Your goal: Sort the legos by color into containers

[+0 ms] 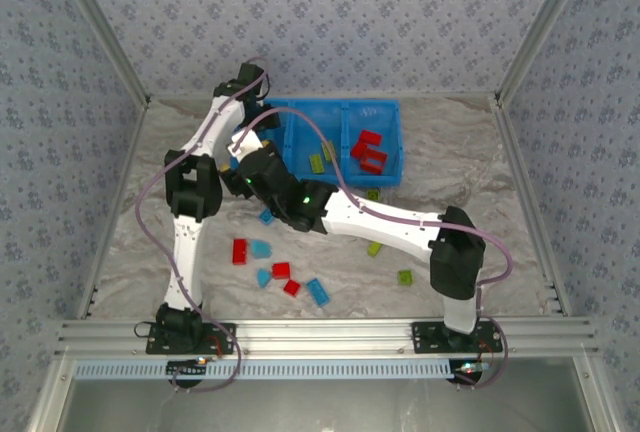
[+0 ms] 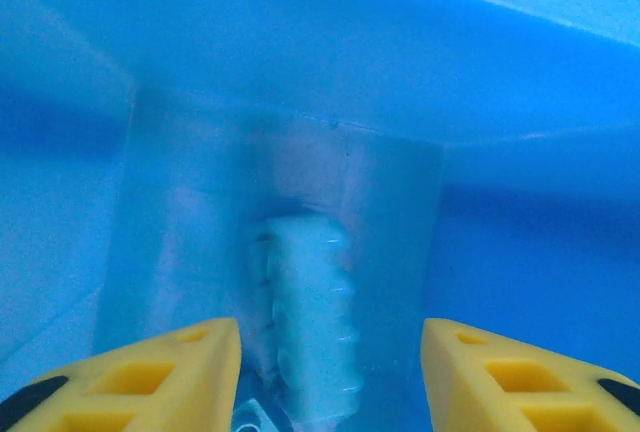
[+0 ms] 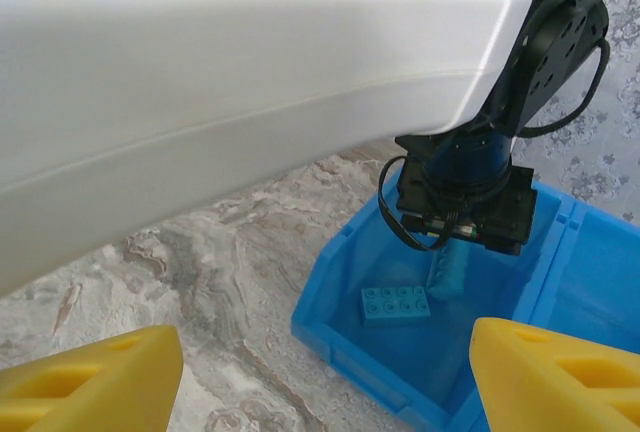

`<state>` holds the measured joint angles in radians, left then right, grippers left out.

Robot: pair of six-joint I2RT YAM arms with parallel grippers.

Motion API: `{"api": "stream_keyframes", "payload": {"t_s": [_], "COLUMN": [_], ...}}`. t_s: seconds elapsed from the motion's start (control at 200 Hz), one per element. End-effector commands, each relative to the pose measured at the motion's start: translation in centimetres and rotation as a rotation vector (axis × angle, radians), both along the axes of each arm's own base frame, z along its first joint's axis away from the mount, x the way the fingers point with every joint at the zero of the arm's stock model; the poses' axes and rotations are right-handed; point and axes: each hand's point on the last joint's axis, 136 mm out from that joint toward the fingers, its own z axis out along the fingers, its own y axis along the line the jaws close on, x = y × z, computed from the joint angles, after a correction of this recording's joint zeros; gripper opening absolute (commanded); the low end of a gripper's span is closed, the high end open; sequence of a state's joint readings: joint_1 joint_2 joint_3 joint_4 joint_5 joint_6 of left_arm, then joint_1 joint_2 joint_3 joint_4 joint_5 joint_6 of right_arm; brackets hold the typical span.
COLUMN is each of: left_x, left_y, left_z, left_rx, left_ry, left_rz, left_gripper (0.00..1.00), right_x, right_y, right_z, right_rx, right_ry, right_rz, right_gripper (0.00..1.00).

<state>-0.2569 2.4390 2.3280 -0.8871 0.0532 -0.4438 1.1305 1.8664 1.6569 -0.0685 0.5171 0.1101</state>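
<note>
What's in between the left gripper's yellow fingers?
A blurry light blue lego, down inside the blue bin. The left wrist view shows it.

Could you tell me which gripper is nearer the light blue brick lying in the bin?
Left. The left gripper hangs above the brick; the right gripper hovers beside the bin.

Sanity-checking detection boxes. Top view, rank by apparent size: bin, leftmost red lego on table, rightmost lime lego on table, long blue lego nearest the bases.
1. bin, by far the largest.
2-3. red lego and blue lego look about alike, so I won't rank them.
4. lime lego, smallest.
</note>
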Motion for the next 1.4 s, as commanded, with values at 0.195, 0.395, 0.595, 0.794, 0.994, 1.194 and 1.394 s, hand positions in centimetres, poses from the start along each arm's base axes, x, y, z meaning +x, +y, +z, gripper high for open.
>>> {"api": "stream_keyframes", "payload": {"t_s": [0.195, 0.395, 0.595, 0.794, 0.994, 1.194, 1.394], "left_x": [-1.2, -6.3, -19.8, -32.6, -39.5, -44.8, -47.0], "left_y": [0.8, 6.1, 14.7, 17.2, 9.7, 6.8, 7.4], "left_z": [7.1, 17.1, 23.2, 24.0, 26.0, 25.0, 24.0], "left_rx": [-0.021, 0.056, 0.169, 0.114, -0.239, -0.385, -0.392], "left_ry": [-0.094, -0.234, -0.347, -0.398, -0.511, -0.444, -0.444], "left_rz": [0.005, 0.203, 0.485, 0.501, 0.042, -0.144, -0.127], "left_gripper": [0.58, 0.57, 0.58, 0.57, 0.54, 0.55, 0.54], "right_x": [0.0, -1.8, -4.7, -7.6, -11.9, -14.9, -15.6], "right_y": [-1.2, -1.1, 0.1, 1.8, 2.4, 4.5, 5.2], "right_z": [-0.1, -2.1, -6.8, -13.0, -18.5, -19.8, -21.9], "right_rx": [0.028, 0.039, 0.031, -0.013, -0.001, -0.002, -0.022], "right_ry": [0.060, 0.170, 0.328, 0.614, 0.921, 1.035, 1.091], "right_rz": [-0.050, -0.046, -0.059, -0.142, -0.255, -0.276, -0.377], "right_gripper": [0.77, 0.72, 0.65, 0.65, 0.65, 0.65, 0.64]}}
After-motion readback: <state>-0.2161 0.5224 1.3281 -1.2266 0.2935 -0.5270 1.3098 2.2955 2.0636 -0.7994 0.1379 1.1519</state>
